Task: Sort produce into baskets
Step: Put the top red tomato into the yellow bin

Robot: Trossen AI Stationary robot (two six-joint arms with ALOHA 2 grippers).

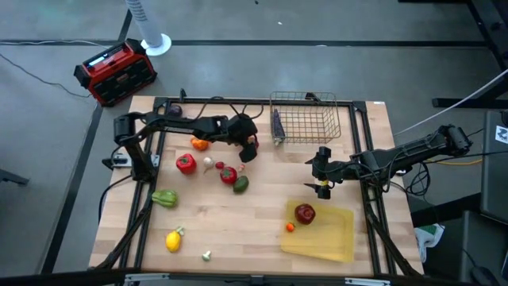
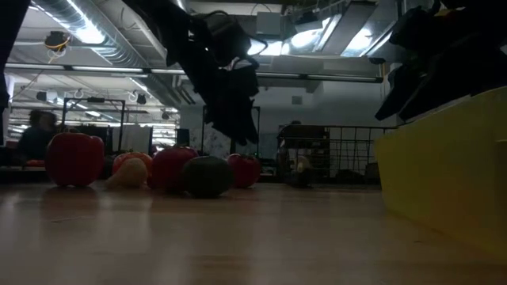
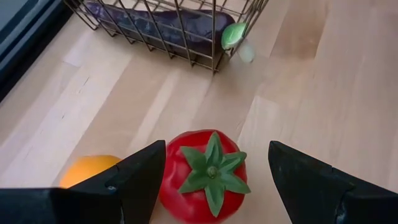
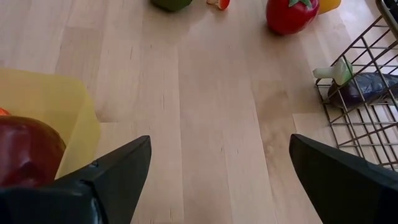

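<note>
My left gripper (image 1: 248, 146) hangs open over a red tomato (image 3: 208, 177) with a green leafy top, left of the wire basket (image 1: 305, 119); its two fingers stand on either side of the tomato. A purple eggplant (image 3: 161, 25) lies in that basket. More produce lies on the table's left half: an orange pepper (image 1: 199, 144), a red pepper (image 1: 185, 164), a green pepper (image 1: 164, 198) and a lemon (image 1: 173, 240). A red apple (image 1: 305, 213) lies in the yellow tray (image 1: 333, 238). My right gripper (image 1: 321, 171) waits open above bare wood between basket and tray. My left gripper comes at the tomato slanting down from the table's left side. One finger (image 3: 140, 180) stands close against the tomato's side (image 3: 168, 180); I cannot tell whether it touches. The other finger (image 3: 305, 180) is apart from it. The tomato sits on the table.
A small orange piece (image 1: 290, 227) lies at the tray's left edge, and a small mushroom (image 1: 206, 255) near the front edge. A red-and-black box (image 1: 115, 71) stands on the floor beyond the far left corner. Bare wood lies in the table's middle.
</note>
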